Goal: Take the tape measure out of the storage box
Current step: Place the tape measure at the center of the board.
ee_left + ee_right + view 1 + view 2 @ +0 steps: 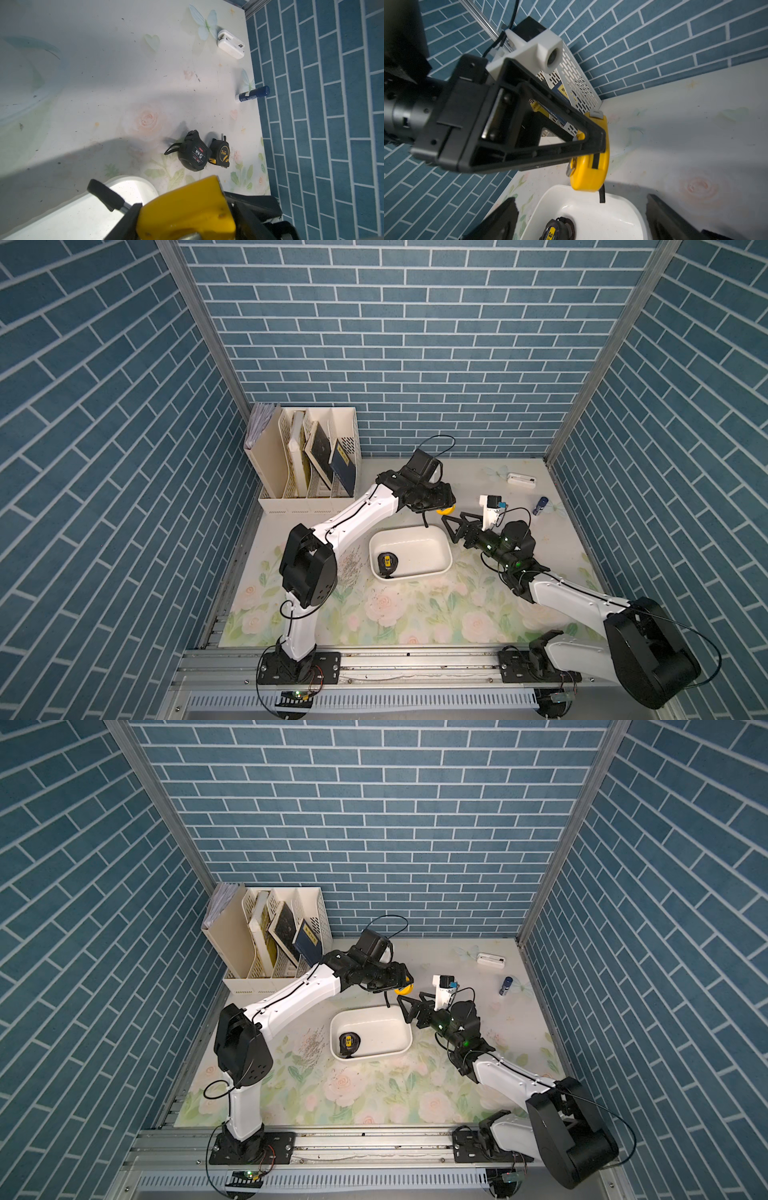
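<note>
The white storage box sits mid-table. My left gripper is shut on a yellow tape measure, hanging just above the box's far rim with its black strap dangling; the right wrist view shows that tape measure over the box wall. A black tape measure with a yellow label lies inside the box at its near left corner. My right gripper hovers open at the box's far right corner, nothing between its fingers.
Two black tape measures lie on the floral mat right of the box, hidden under my right arm in both top views. A white device and a blue stick lie far right. A cream file organiser stands back left.
</note>
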